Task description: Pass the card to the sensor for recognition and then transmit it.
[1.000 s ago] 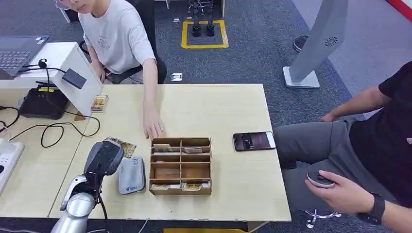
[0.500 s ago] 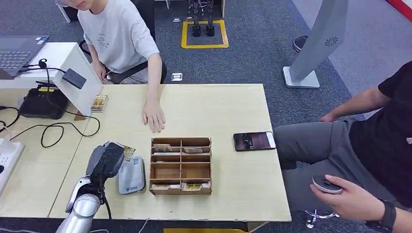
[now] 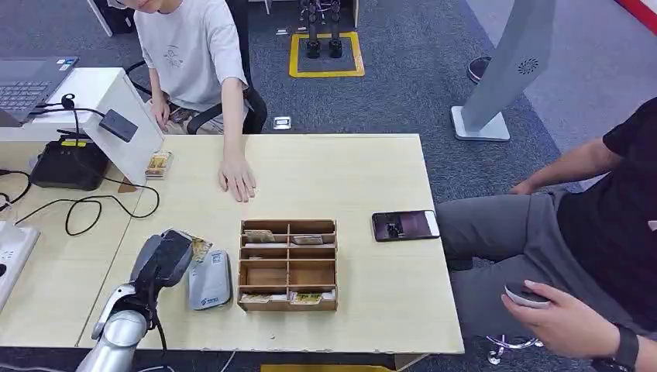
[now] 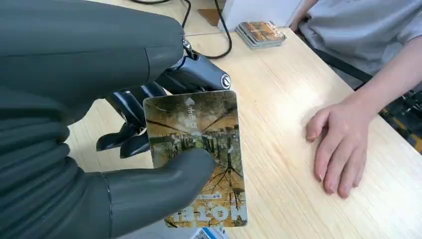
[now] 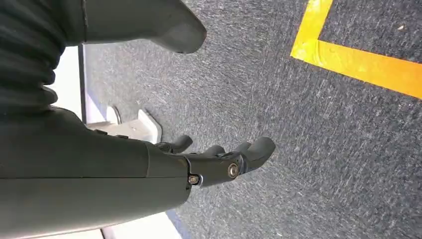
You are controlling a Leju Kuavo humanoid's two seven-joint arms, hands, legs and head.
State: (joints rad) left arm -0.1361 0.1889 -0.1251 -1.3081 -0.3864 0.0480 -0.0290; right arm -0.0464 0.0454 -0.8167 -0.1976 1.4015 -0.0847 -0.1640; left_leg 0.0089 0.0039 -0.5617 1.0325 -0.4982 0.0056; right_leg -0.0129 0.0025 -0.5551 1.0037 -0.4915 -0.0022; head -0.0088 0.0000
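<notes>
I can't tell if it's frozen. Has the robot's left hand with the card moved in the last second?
Yes. The left hand, holding the card, has drawn back toward the robot, nearer the sensor, judged against the wooden organizer.

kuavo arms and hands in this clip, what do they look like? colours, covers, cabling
Left arm: silver metal, with a thin black cable alongside. Left hand: dark grey shell, ribbed grey wrist cover, thick matte grey thumb, darker glossy fingers with small silver screws. Right hand: same grey cover, dark fingers, silver screws.
</notes>
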